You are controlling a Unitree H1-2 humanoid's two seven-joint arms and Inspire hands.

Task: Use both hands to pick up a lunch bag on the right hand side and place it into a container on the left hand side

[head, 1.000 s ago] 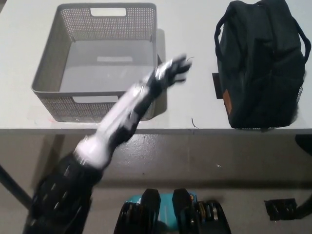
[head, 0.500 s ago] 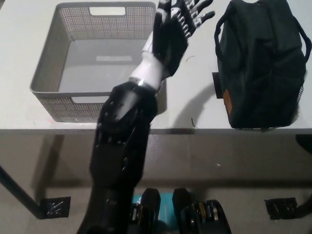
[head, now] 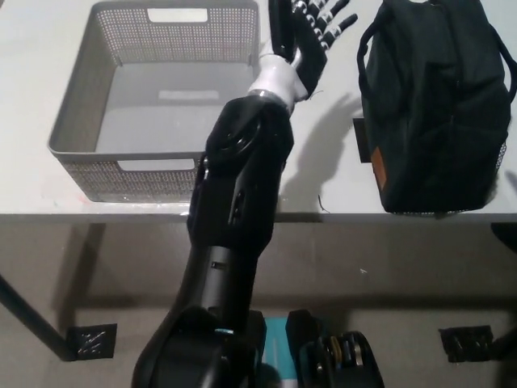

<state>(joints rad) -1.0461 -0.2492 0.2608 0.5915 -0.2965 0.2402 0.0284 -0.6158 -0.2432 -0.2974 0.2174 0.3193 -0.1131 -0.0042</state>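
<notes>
The black lunch bag (head: 436, 105) stands on the right of the white table (head: 323, 174), with a carry strap on its left side and a small brown tag low on its front. On the left sits the grey perforated container (head: 97, 97), with nothing inside it. My left hand (head: 305, 36) is raised over the far part of the table, in the gap between container and bag. It is open with fingers spread, holds nothing, and is a little short of the bag's left side. Its dark forearm hides the container's near right corner. My right hand does not show.
The table's front edge (head: 347, 217) runs across the middle of the picture, with floor below it. A small black tab (head: 358, 141) lies on the table by the bag's left side. A table leg (head: 24, 315) slants at the lower left.
My left arm has reached further forward and to the right, bringing the open hand closer to the bag's left side. Bag and container have not moved.
</notes>
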